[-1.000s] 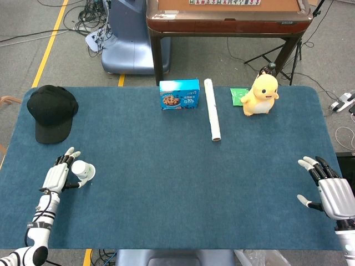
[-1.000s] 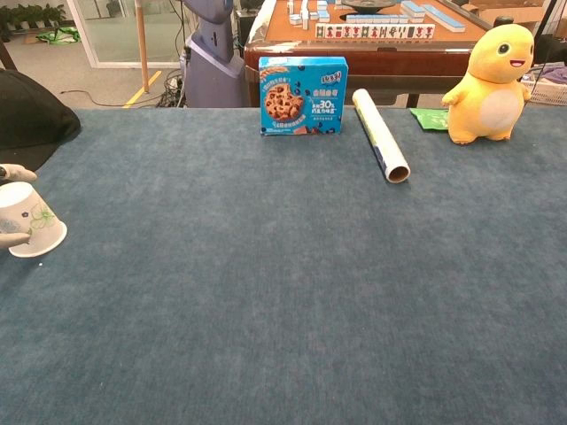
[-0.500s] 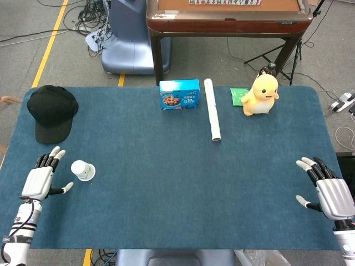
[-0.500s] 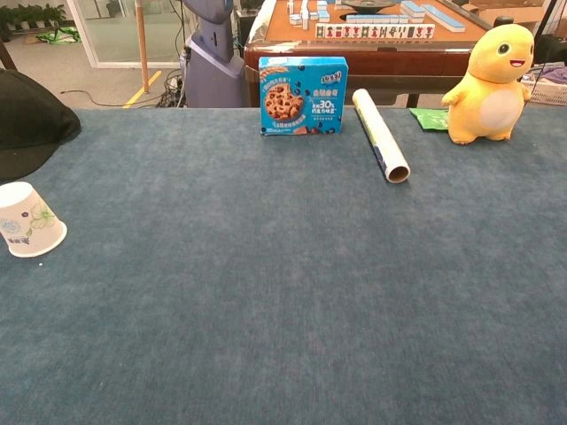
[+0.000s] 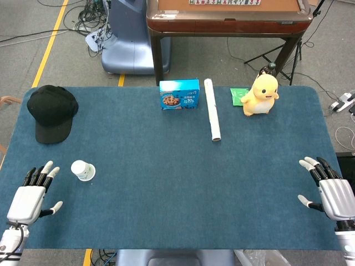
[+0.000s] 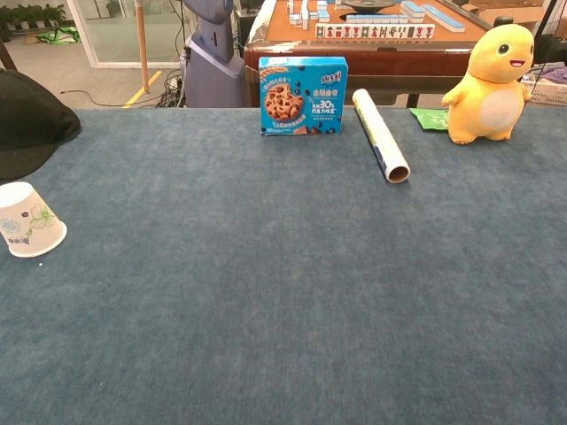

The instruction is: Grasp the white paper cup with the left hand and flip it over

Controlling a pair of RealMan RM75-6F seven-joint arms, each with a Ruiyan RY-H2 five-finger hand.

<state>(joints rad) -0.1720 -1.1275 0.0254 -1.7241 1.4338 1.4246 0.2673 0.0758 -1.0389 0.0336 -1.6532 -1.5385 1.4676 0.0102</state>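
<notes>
robot hand [image 5: 29,194] clear of cup [image 5: 82,170]

A table [image 5: 166,183] covered in dark blue cloth carries everything: a white paper cup [image 5: 82,170] stands mouth down near its left edge, with a black cap [image 5: 51,112] further back in the left corner. Along the far edge sit a blue cookie box [image 5: 179,95], a white roll [image 5: 212,116] lying lengthwise toward the middle, a green packet [image 5: 238,96] and a yellow plush duck [image 5: 260,95] just beside it.
</notes>
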